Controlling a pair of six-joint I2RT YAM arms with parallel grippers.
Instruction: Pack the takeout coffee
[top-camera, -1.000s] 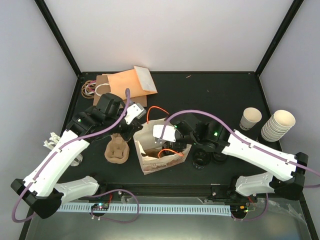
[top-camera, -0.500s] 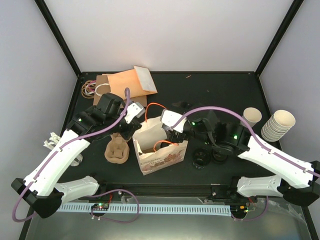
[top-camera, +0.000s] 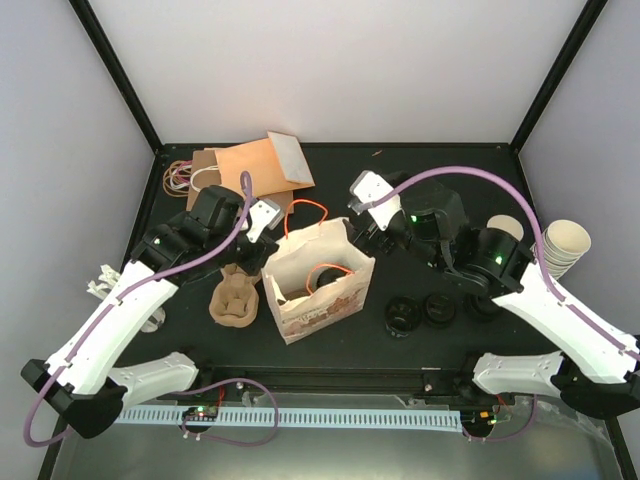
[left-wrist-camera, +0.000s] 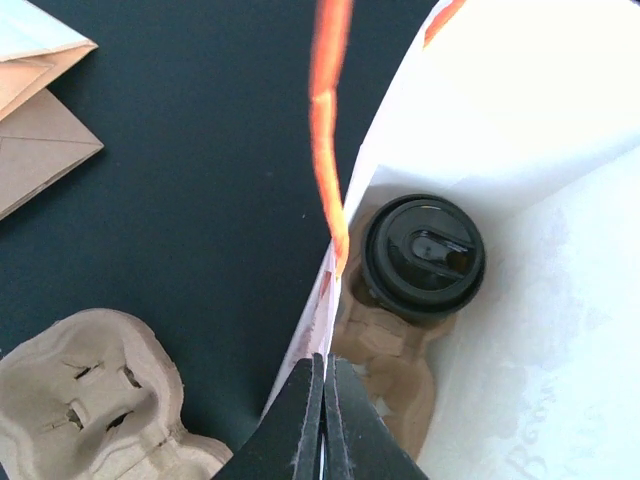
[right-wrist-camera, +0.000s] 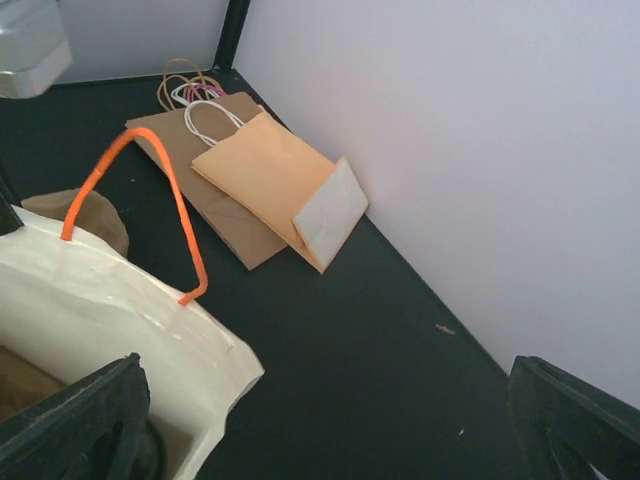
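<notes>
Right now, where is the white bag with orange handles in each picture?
Top external: white bag stands at the picture's centre.
Left wrist: bag fills the right half.
Right wrist: bag in the bottom-left corner.
Shared landmark: flat orange bag lying beyond it.

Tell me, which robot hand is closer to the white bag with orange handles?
Left. The left gripper pinches the white bag at its rim. The right gripper hangs open just past the bag's far corner, not touching.

Bright, even light is washing the white walls (top-camera: 330, 70), while the orange handle (left-wrist-camera: 325, 150) is blurring close up in the left wrist view.
</notes>
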